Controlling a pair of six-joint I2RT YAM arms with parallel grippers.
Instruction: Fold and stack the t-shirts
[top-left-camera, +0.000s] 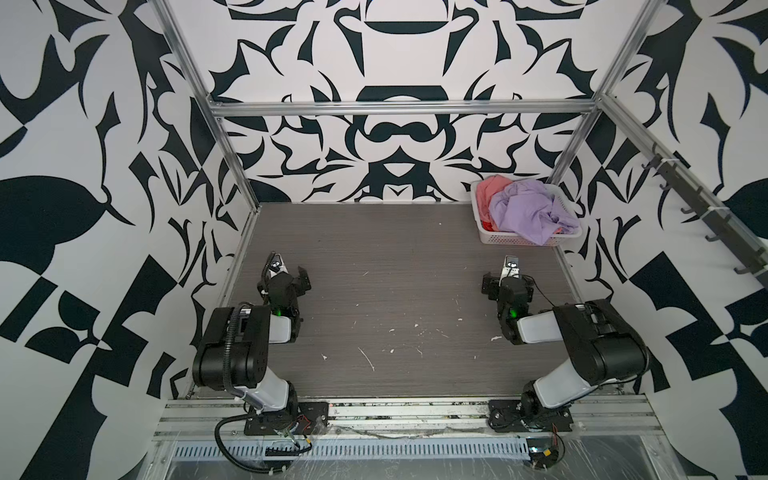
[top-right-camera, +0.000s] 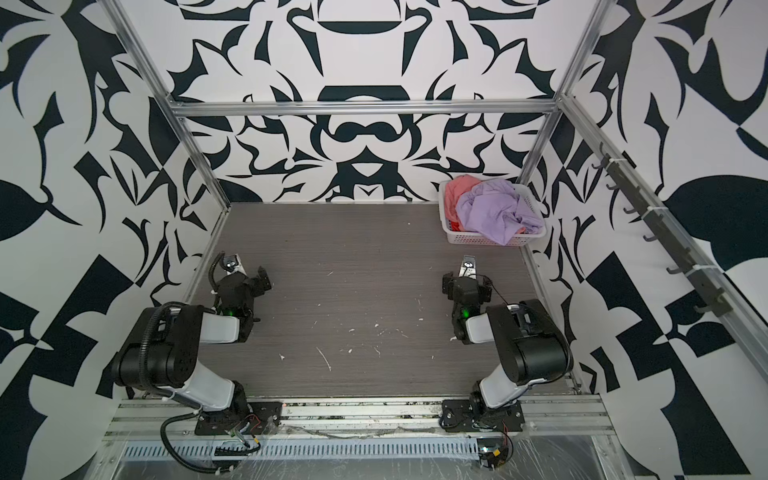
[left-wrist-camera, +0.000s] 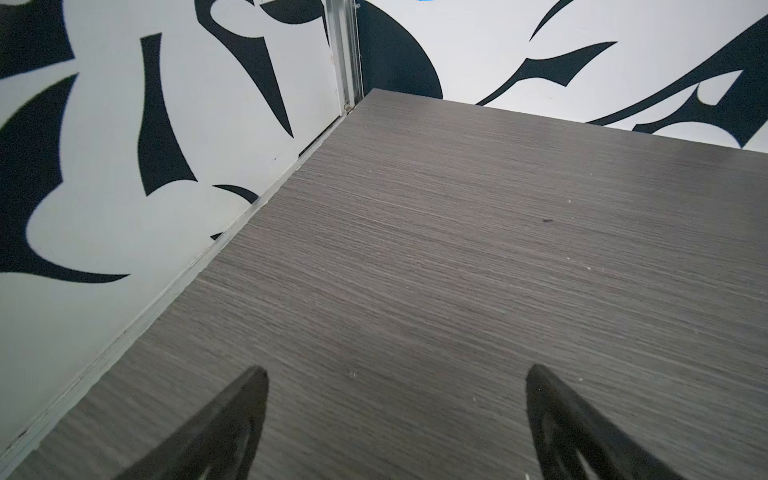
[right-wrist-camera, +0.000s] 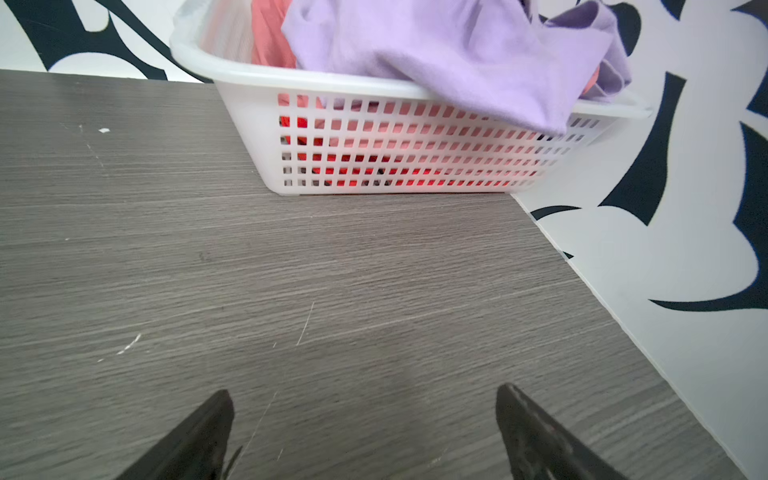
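Lavender tee (top-left-camera: 528, 212) sits on top in the white basket (right-wrist-camera: 249, 104), one flap hanging over the rim. Pink tee (right-wrist-camera: 270, 37) is under it & a red one (right-wrist-camera: 300, 123) at the bottom; maybe more, hard to tell. R gripper (right-wrist-camera: 363, 390), wide open & empty, is near the basket: grab the hanging flap, lift slow. L gripper (left-wrist-camera: 397, 369), open & empty, is far from the basket.

We see our left gripper (left-wrist-camera: 397, 370) spread wide over the grey wood-grain table (left-wrist-camera: 457, 249), near the black-and-white wall (left-wrist-camera: 104, 187).

Perforated plastic basket (right-wrist-camera: 415, 145), soft cloth t-shirts (right-wrist-camera: 457, 54)
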